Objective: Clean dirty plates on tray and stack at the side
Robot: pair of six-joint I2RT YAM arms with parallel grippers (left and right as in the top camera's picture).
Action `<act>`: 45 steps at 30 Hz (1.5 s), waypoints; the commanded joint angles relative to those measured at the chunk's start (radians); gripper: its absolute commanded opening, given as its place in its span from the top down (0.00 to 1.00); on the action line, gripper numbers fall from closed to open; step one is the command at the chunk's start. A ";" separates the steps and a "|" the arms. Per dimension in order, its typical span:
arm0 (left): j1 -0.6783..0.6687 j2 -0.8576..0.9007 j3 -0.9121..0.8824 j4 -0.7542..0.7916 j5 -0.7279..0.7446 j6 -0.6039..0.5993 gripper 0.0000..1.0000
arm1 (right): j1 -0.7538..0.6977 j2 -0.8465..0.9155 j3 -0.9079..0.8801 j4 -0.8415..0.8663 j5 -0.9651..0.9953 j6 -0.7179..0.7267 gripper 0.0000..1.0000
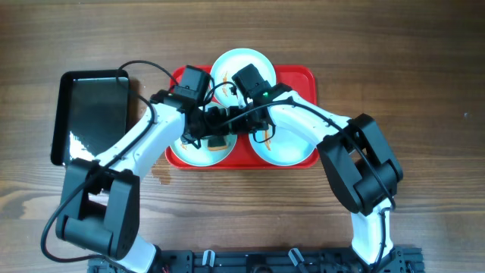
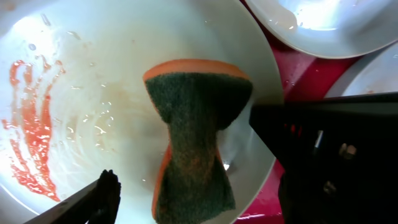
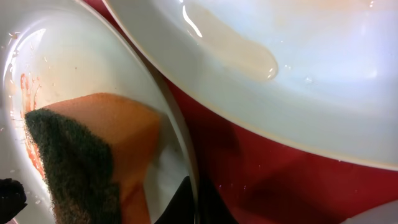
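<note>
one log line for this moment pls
left gripper: open, straddling sponge | right gripper: shut on smeared plate rim | sponge: lying in smeared plate

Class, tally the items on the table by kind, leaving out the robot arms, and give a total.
Plates: 3
Red tray: 1
Black tray: 1
Sponge: 1
Total: 6

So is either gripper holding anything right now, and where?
The right gripper seems shut on the rim of the smeared plate. The left gripper stands open around the sponge, holding nothing.
</note>
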 commanded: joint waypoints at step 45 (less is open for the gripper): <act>-0.071 0.090 -0.007 0.082 -0.175 -0.025 0.58 | 0.007 0.027 -0.006 0.002 -0.003 0.005 0.95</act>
